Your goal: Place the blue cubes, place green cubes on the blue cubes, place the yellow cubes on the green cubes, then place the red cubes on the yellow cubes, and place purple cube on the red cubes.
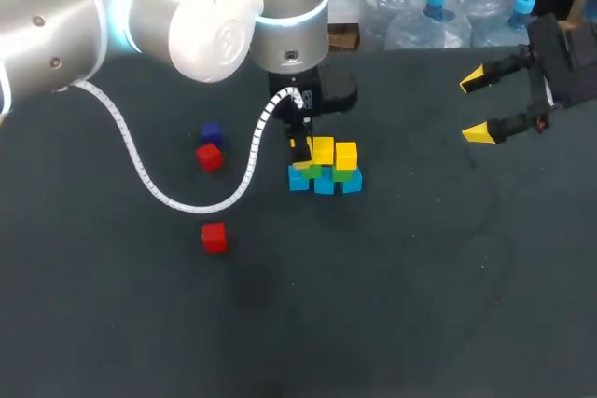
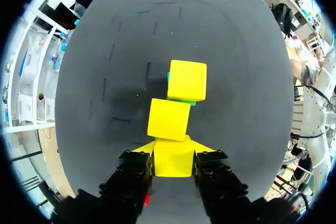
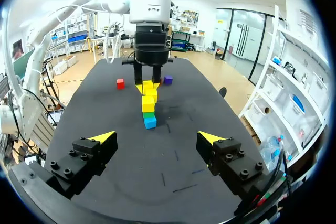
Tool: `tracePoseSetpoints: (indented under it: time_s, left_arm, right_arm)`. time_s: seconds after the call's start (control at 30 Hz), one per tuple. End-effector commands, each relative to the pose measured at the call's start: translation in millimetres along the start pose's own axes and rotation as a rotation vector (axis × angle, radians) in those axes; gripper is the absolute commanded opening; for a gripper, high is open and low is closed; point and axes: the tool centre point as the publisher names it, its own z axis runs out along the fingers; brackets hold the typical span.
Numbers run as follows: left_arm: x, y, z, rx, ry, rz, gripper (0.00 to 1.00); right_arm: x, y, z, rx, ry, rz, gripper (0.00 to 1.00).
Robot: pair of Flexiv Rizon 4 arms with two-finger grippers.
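Left wrist view first: grips a yellow cube [image 2: 173, 157] from both sides in the left pincer [image 2: 174, 149], at the near end of the row, just beside two more yellow cubes [image 2: 168, 119] already sitting on green cubes [image 1: 343, 175]. Cannot tell whether seated yet or just above its green one. Counts as done: blue cubes [image 1: 324, 185] laid in a line on the bench [image 1: 420, 305], green layer on top, yellow layer nearly complete. Leaves two red cubes [image 1: 209, 157] and the purple cube [image 1: 211, 131], lying loose well to the left. Holds the right pincer [image 1: 480, 104] spread wide and empty, far right of the stack.
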Motion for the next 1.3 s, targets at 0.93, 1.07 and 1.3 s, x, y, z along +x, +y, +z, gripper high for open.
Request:
tracePoseSetpoints:
  time_s: [0.93,1.07,1.3]
  left_arm:
    - [0.2,5.3,3.8,0.016,0.014,0.009,0.02]
    - [0.3,6.0,4.5,0.018,0.015,0.011,0.02]
    - [0.5,7.4,4.4,0.016,0.016,0.011,0.04]
  right_arm:
    - [0.3,-0.5,0.8,0.000,-0.001,-0.001,1.00]
    - [0.3,-0.5,0.8,0.000,-0.001,-0.001,1.00]
    - [0.3,-0.5,0.8,0.000,-0.001,-0.001,1.00]
